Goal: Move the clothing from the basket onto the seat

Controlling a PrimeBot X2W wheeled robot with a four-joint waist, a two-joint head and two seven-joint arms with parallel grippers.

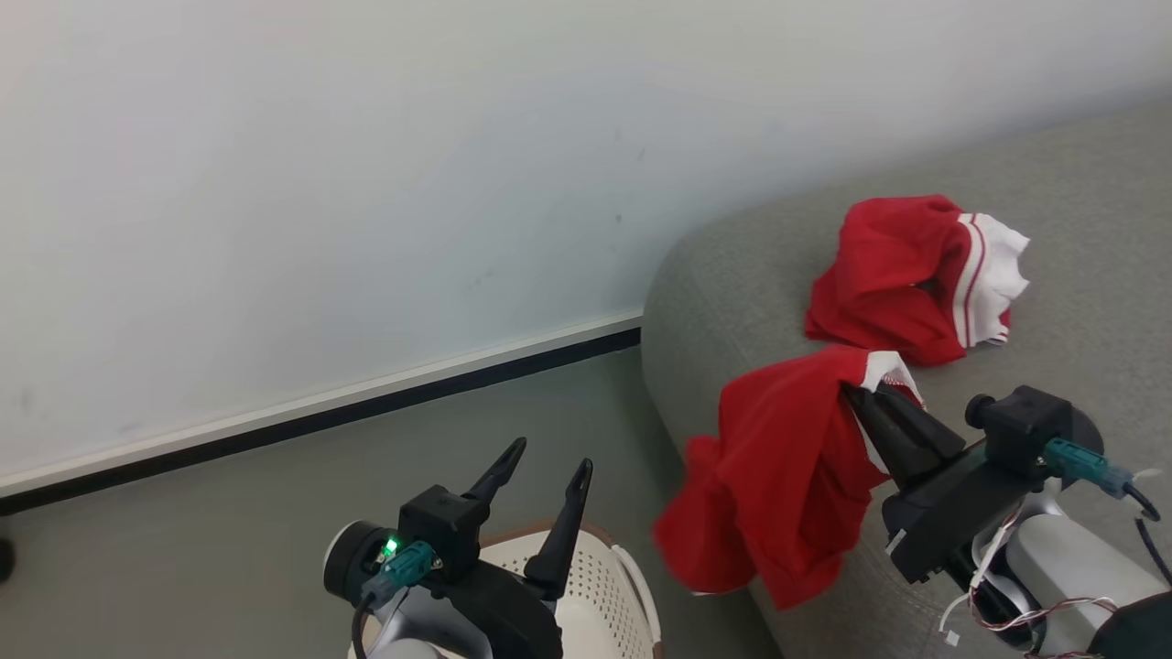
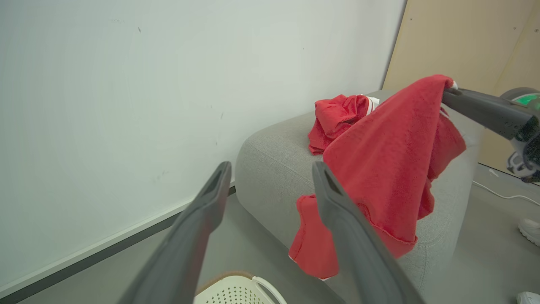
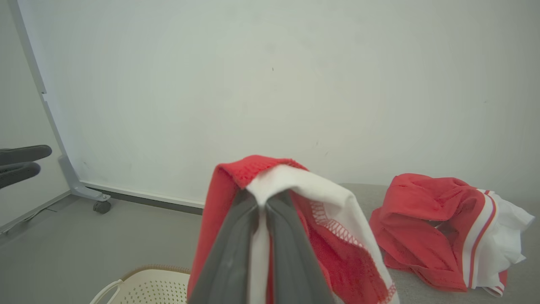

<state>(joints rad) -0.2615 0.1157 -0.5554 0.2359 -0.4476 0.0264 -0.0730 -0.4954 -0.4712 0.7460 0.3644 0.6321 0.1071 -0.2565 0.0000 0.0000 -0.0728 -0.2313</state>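
Observation:
My right gripper (image 1: pixel 856 392) is shut on the white-trimmed edge of a red garment (image 1: pixel 778 476), which hangs over the front left corner of the grey seat (image 1: pixel 732 275). The right wrist view has that gripper (image 3: pixel 261 200) pinching the cloth (image 3: pixel 228 181). A second red garment (image 1: pixel 906 275) with white stripes lies bunched on the seat. My left gripper (image 1: pixel 552 458) stands open and empty above the cream basket (image 1: pixel 595 586). The left wrist view looks between its fingers (image 2: pixel 272 169) at the hanging garment (image 2: pixel 388 169), the bunched one (image 2: pixel 337 122) and the basket rim (image 2: pixel 236 291).
A pale wall with a dark baseboard (image 1: pixel 320 416) runs behind the grey floor. A wheeled panel foot (image 3: pixel 99 204) stands at the left in the right wrist view. A white shoe (image 2: pixel 530 230) and a cable (image 2: pixel 498 194) lie on the floor right of the seat.

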